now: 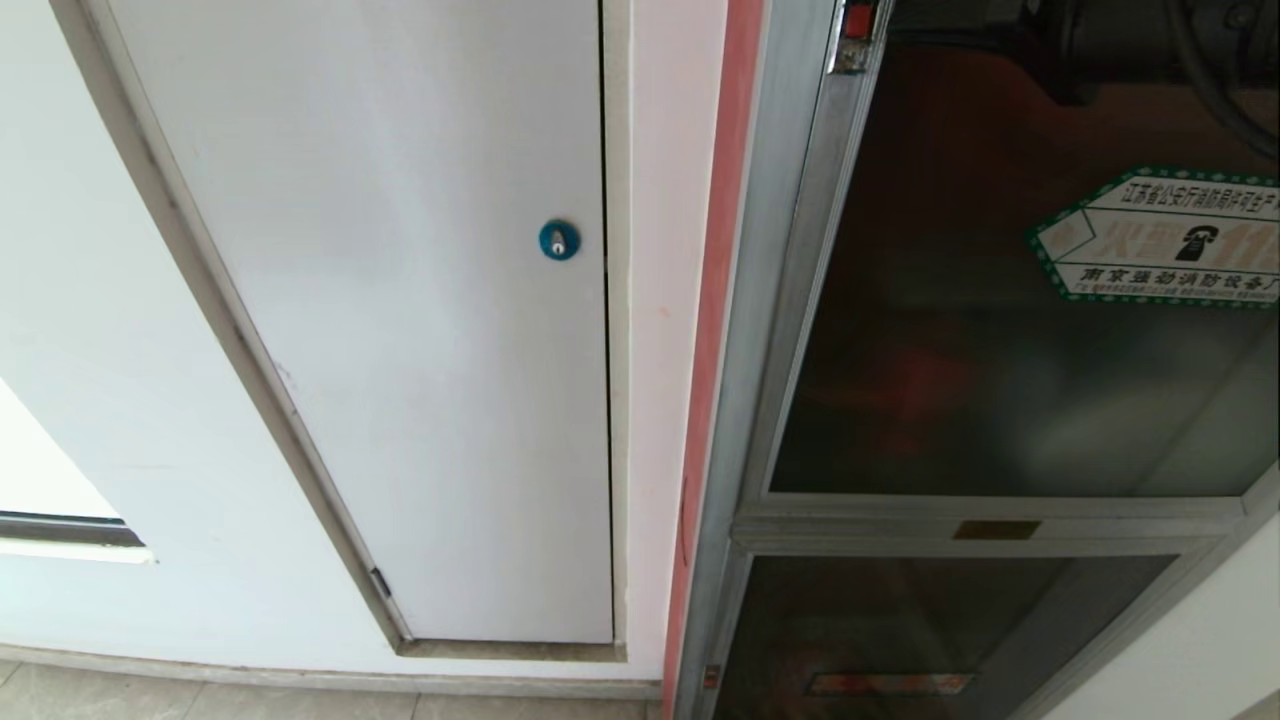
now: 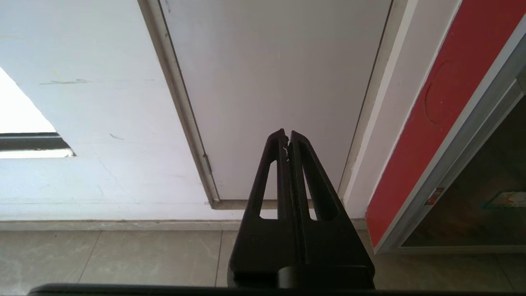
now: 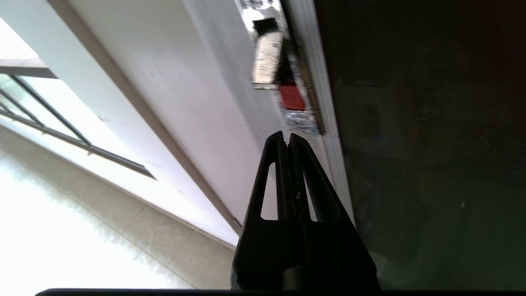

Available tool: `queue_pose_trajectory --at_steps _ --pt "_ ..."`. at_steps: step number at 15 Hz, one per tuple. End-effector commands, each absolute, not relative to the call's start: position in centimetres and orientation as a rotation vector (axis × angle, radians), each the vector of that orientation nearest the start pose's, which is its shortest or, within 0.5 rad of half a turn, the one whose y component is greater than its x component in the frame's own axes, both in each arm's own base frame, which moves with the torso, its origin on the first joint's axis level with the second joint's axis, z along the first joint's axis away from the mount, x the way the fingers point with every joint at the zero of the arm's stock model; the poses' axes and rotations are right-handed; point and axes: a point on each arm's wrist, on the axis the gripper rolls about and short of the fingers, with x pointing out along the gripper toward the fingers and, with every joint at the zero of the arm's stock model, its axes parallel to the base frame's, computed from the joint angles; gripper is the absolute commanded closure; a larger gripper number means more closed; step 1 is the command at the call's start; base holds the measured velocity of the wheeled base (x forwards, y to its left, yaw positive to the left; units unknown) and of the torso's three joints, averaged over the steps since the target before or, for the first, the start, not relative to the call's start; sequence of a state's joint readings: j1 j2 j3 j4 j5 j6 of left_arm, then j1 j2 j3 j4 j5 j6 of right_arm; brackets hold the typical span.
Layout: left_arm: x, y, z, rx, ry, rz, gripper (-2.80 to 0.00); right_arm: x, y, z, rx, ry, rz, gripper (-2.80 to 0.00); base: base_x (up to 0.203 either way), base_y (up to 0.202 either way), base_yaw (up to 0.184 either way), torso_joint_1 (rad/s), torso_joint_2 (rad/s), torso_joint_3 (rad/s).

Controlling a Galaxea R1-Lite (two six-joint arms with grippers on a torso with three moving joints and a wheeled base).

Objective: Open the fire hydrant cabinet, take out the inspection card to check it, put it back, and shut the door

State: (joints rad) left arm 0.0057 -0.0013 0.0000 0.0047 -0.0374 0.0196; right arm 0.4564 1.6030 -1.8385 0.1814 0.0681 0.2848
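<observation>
The fire hydrant cabinet [image 1: 770, 330] fills the right of the head view, its silver frame set in the wall. Its door [image 1: 1000, 330], dark tinted glass with a green-bordered sticker [image 1: 1170, 240], stands shut, with a small red latch [image 1: 858, 22] at its top left corner. In the right wrist view my right gripper [image 3: 287, 134] is shut and empty, its tips just short of the red latch [image 3: 292, 98] on the door frame. My left gripper [image 2: 287, 133] is shut, parked low before the white panel. The inspection card is hidden. Part of a black arm shows at the top right of the head view.
A white panel door [image 1: 400, 330] with a blue round lock [image 1: 559, 240] lies left of the cabinet. A red strip [image 1: 715, 300] edges the cabinet frame. A smaller lower glass door [image 1: 900, 640] sits under the main one. Grey floor tiles [image 2: 123, 259] run along the wall's foot.
</observation>
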Motion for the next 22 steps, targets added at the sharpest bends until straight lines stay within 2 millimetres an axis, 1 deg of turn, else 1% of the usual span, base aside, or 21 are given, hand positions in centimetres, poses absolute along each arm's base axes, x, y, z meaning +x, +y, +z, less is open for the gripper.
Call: queue_pose_trajectory --at_steps 1,3,5,9,13,22 --pt "-2.3 -0.1 7.5 0.02 0.005 -0.031 0.0 21.8 11.5 43.0 0.298 -0.013 0.558 0.0 0.0 0.0 0.0 0.0 0.0 0.0" --pt "-2.3 -0.1 7.5 0.02 0.006 -0.031 0.0 21.5 11.7 43.2 0.301 -0.022 0.572 0.0 0.0 0.0 0.0 0.0 0.0 0.0" --pt "-2.3 -0.1 7.5 0.02 0.004 -0.031 0.0 21.7 11.8 43.6 0.304 -0.037 0.574 0.0 0.0 0.0 0.0 0.0 0.0 0.0" --pt "-2.3 -0.1 7.5 0.02 0.004 -0.032 0.0 22.7 12.3 44.2 0.307 -0.059 0.576 0.0 0.0 0.0 0.0 0.0 0.0 0.0" --pt "-2.3 -0.1 7.5 0.02 0.004 -0.032 0.0 23.8 12.9 43.5 0.303 -0.041 0.575 0.0 0.0 0.0 0.0 0.0 0.0 0.0" --pt "-2.3 -0.1 7.5 0.02 0.006 -0.032 0.0 24.6 13.3 43.5 0.307 -0.061 0.577 0.0 0.0 0.0 0.0 0.0 0.0 0.0"
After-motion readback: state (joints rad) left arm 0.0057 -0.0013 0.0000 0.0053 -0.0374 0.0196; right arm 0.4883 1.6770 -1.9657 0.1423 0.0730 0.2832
